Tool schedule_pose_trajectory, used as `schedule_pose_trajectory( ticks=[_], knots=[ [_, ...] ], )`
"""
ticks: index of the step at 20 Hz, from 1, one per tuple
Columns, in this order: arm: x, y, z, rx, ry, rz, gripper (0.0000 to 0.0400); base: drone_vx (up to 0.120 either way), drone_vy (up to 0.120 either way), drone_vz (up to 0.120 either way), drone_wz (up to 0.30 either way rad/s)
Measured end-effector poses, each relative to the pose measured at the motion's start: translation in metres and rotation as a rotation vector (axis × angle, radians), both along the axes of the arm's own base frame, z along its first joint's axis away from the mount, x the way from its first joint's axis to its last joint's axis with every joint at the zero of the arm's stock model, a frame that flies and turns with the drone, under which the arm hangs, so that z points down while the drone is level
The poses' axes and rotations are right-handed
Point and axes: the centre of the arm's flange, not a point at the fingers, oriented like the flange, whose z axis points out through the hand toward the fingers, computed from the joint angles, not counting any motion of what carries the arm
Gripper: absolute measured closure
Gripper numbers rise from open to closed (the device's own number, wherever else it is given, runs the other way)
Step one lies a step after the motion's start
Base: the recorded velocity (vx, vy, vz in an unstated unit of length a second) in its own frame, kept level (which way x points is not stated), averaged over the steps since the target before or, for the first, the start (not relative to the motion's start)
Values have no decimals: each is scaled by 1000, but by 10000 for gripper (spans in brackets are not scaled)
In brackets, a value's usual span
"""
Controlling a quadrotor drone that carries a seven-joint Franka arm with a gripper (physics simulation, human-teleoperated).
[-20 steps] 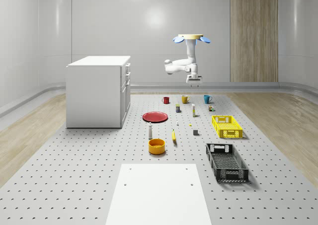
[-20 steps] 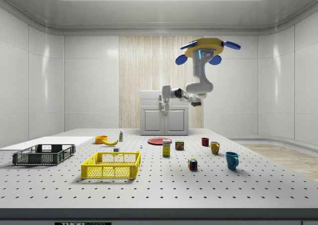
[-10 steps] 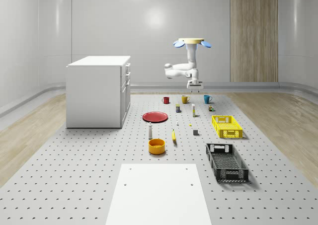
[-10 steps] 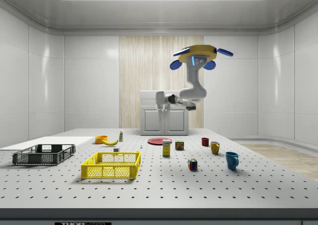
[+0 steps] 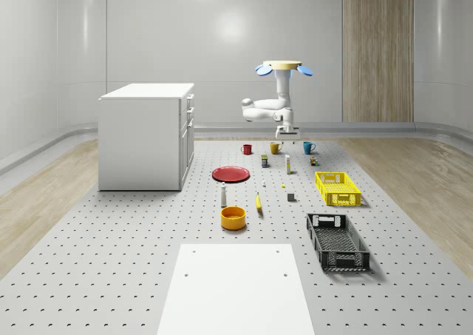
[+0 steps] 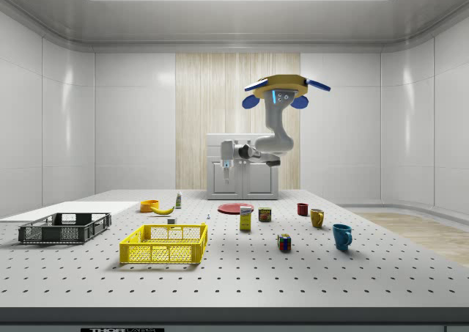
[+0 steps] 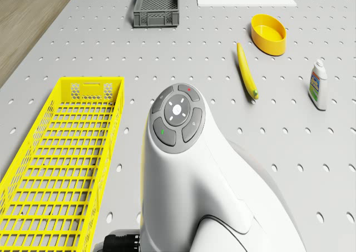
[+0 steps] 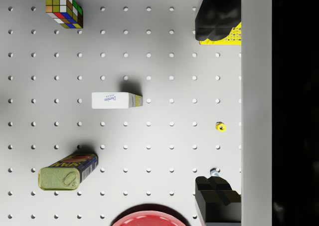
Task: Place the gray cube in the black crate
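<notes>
We see the blue-rotored quadrotor drone hovering high above the far part of the perforated gray table, over the row of small objects near the mugs. Its white jointed arm bends out and downward, and the claw hangs in mid-air, well above the table surface and touching nothing. In the wrist view the claw has its two black fingers spread wide, with nothing between them.

Below the claw lie a white rectangular carton, a tin can with a yellow-green label, a multicoloured puzzle cube, the rim of a red round plate and a tiny yellow nut.

The small gray cube sits on the table, just beside the yellow plastic lattice crate and apart from the black plastic lattice crate, which stands nearer the whole-scene view's bottom. A yellow banana and an orange round bowl lie beyond the arm in the drone view.
</notes>
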Motion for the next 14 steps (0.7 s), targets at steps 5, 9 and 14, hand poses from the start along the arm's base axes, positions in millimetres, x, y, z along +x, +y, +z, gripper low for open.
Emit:
schedule_pose_trajectory(
  ticks=[5, 9, 14],
  knots=[
    [0, 0, 0, 0, 0, 0, 0, 120, 0, 0, 0],
    [0, 0, 0, 0, 0, 0, 0, 120, 0, 0, 0],
    [0, 0, 0, 0, 0, 0, 0, 120, 0, -16, 0]
  ],
)
